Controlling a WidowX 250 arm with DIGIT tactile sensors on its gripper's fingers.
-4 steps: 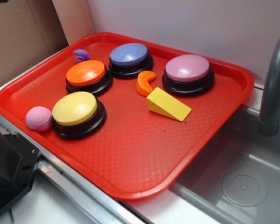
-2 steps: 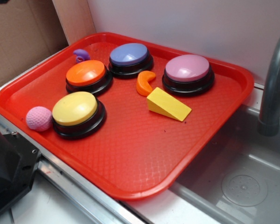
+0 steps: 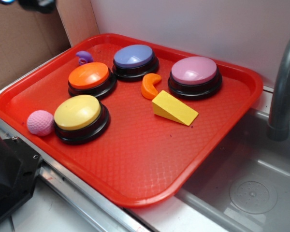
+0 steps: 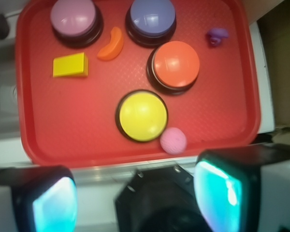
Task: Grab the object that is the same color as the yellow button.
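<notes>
Jaws (image 4: 135, 198) hang spread and empty above the tray's (image 4: 77, 140) near rim. Just beyond sit the pink ball (image 4: 173, 140) and yellow button (image 4: 143, 115). Farther off, the yellow wedge (image 4: 70, 65) lies beside the orange crescent (image 4: 111, 44), below the pink button (image 4: 73, 15). No writing is legible.

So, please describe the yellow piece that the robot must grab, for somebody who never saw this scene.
On the red tray, find the pink button near the far right corner. The yellow wedge lies just in front of it, beside the orange crescent. It is the only flat-sided, cheese-slice block; the yellow button is round.
</notes>
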